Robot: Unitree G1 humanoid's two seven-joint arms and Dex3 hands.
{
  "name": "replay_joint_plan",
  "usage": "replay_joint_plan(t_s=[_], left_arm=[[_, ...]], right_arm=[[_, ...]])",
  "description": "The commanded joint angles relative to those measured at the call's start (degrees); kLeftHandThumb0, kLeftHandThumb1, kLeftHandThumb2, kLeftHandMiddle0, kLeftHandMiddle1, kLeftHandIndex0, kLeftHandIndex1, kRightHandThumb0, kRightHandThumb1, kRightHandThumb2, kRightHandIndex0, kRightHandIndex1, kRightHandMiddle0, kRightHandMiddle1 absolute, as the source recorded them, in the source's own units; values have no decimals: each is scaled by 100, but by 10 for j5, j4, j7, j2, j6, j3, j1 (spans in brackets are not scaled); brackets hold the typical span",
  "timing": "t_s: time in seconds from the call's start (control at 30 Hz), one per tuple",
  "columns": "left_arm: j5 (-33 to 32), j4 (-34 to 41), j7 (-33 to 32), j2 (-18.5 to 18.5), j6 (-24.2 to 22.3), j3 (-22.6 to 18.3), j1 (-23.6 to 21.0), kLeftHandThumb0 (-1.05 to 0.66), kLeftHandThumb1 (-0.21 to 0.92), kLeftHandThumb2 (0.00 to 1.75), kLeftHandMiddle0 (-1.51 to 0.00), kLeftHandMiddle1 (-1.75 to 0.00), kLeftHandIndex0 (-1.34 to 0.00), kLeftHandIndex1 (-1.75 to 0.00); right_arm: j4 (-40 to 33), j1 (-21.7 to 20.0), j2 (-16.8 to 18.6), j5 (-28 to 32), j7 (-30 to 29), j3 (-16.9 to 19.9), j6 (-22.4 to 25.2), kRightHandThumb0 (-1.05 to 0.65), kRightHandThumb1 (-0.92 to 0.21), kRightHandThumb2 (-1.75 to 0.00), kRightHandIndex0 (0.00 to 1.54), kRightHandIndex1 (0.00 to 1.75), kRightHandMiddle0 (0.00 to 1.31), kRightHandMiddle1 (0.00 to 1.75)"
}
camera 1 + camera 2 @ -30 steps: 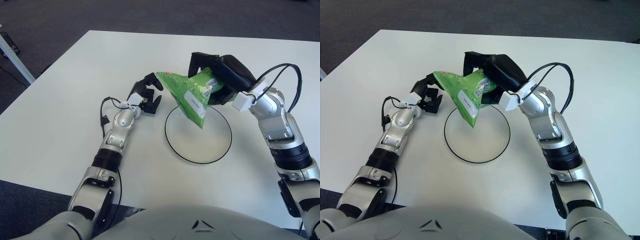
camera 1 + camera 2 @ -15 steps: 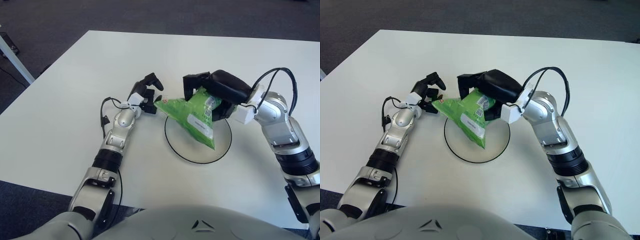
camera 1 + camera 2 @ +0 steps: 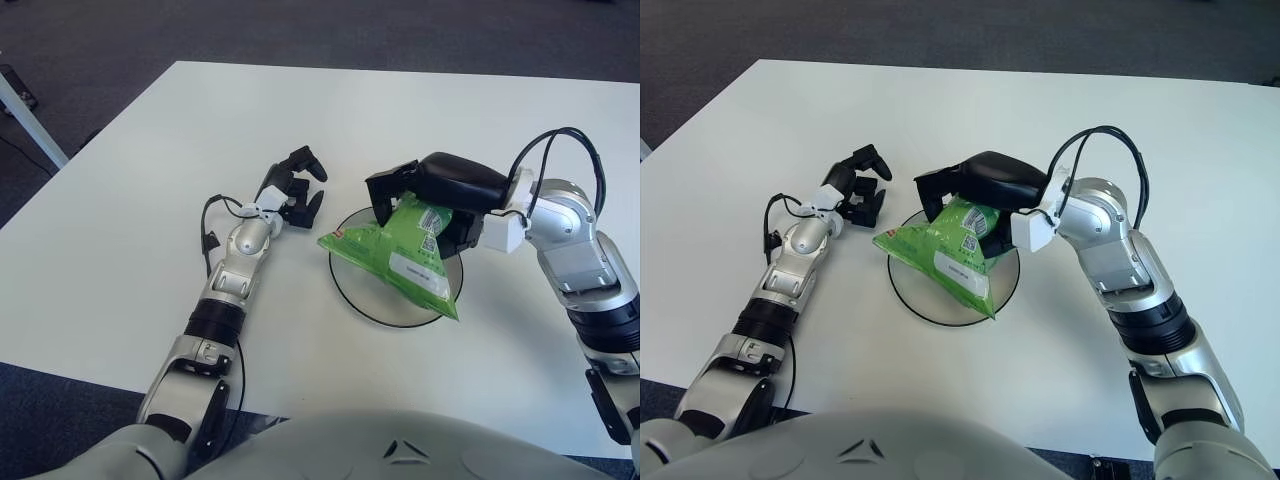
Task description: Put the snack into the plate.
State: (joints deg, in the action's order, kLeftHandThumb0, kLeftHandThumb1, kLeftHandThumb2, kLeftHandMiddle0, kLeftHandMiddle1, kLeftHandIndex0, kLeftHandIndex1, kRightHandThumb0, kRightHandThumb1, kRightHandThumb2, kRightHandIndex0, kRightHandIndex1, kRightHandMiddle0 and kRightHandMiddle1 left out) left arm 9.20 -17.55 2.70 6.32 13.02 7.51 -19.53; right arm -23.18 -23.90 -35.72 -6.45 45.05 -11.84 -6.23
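Snack [image 3: 395, 262]: gripped by right hand [image 3: 425, 192] fingers, overhanging plate [image 3: 345, 290] rim. Left hand [image 3: 292, 192]: fingers spread, empty.

Silver jointed arms carry black cables, a black-fingered left hand [image 3: 291, 190] and black-shelled right hand [image 3: 430, 195].

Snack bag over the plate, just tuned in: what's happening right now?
The right robot hand grips the far end of the green snack bag and holds it low over the round black-rimmed plate on the white table. The bag lies nearly flat across the plate, its near corner poking past the rim; whether it already rests on the plate cannot be told. It is not released yet. The left robot hand shows just left of the plate, fingers open and holding nothing.
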Motion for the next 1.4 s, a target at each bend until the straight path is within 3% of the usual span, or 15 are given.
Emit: replay_joint_plan(t_s=[0.0, 0.07, 0.17, 0.33, 0.43, 0.73, 1.07, 1.37], left_arm=[[-5, -37, 6, -5, 1, 1, 27, -50, 27, 137, -129, -175, -65, -175], [-6, -43, 6, -4, 10, 0, 24, -50, 27, 137, -129, -175, -65, -175], [-8, -55, 11, -1, 21, 0, 19, -50, 27, 137, -130, -175, -65, -175], [-23, -81, 23, -2, 37, -6, 7, -49, 28, 136, -130, -175, -64, -175], [-29, -94, 24, -2, 46, -9, 3, -49, 28, 136, -131, -175, -64, -175], [-47, -111, 40, -2, 53, -13, -1, -49, 30, 134, -129, -175, -63, -175], [-47, -124, 39, -4, 56, -16, -7, -47, 34, 128, -125, -175, -59, -175], [-31, -125, 23, -5, 66, -13, -5, -48, 32, 131, -127, -175, -61, -175]], right_arm=[[13, -12, -11, 66, 51, 2, 16, -29, -26, -114, 20, 155, 26, 154], [25, -22, -15, 84, 73, -1, 3, -35, -23, -112, 10, 146, 13, 142], [53, -42, -21, 96, 104, -6, -46, -46, -24, -105, 3, 92, 4, 110], [98, -63, -36, 101, 130, 11, -139, -61, -34, -91, 0, 23, 0, 61], [122, -74, -38, 91, 135, 8, -196, -67, -42, -84, 0, 7, 0, 42], [183, -97, -44, 72, 124, 9, -316, -85, -62, -59, 0, 0, 0, 5], [201, -101, -63, 86, 122, 24, -312, -91, -65, -51, 0, 0, 0, 0], [184, -83, -101, 101, 118, 62, -267, -94, -69, -45, 0, 0, 0, 0]])
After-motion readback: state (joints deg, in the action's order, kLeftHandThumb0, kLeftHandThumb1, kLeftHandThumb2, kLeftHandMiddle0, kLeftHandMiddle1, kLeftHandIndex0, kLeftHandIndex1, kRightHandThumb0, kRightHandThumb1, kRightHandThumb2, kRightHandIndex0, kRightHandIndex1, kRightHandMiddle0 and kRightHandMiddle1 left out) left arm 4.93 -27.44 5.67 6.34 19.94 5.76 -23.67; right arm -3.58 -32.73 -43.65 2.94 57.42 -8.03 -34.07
